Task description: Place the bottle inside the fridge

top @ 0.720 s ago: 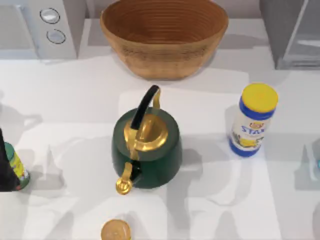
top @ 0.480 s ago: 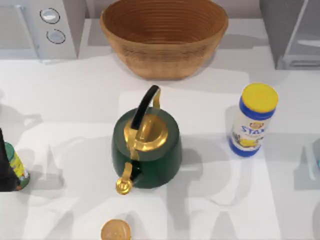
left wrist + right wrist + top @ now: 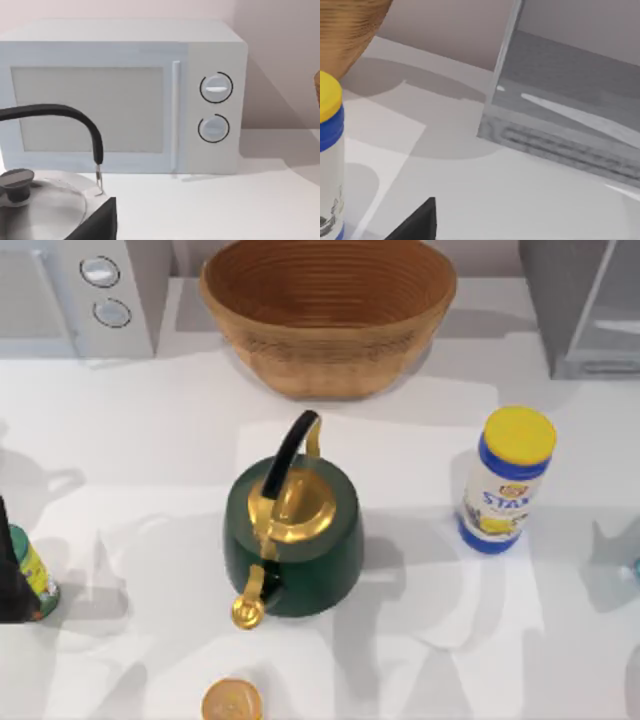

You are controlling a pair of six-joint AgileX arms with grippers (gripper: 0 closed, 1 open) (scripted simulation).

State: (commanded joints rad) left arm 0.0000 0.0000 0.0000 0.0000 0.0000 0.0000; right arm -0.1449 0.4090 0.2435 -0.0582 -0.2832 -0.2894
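Bottle (image 3: 506,480) stood upright right of centre on your surface (image 3: 150,440), nearer your right arm, fridge (image 3: 580,305) beyond; you couldn't tell either tool's state.

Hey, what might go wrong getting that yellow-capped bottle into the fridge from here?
1. The bottle stands tall and upright; an off-centre grasp could tip it.
2. The fridge sits at the table's far right corner, and clipping its edge on entry seems possible.
3. The basket stands nearby.

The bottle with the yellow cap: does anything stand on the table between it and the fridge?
Nothing visible does. The bottle stands upright right of the green kettle, and only bare table separates it from the fridge at the top-right corner.
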